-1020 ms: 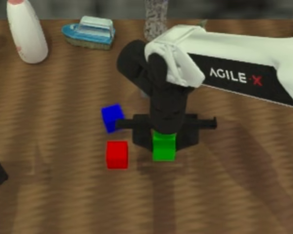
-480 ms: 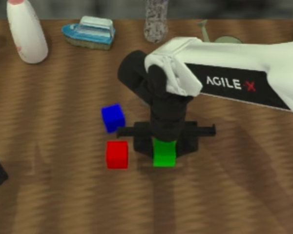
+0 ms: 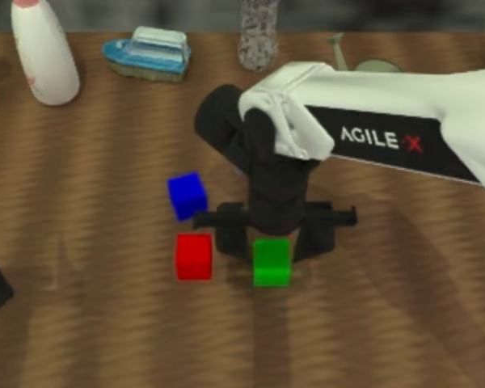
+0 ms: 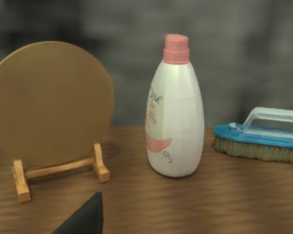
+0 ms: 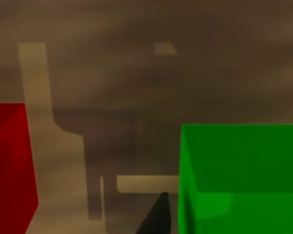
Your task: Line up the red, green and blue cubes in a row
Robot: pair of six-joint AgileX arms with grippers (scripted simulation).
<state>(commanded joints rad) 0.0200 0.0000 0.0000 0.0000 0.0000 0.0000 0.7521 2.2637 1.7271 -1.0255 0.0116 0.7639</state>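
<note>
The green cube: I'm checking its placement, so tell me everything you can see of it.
The small glossy bright green cube sits flat on the brown wooden table, square to the table's edges, level with the red cube to its left with a gap between. The right arm's black tool stands over its far edge, fingers spread to either side, not clamping it.

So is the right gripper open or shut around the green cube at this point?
Open. In the top view the right gripper has its fingers spread either side of the green cube, which sits flat on the table beside the red cube.

Brown wooden table (image 3: 81, 323) before a blurred grey wall (image 4: 112, 29).
</note>
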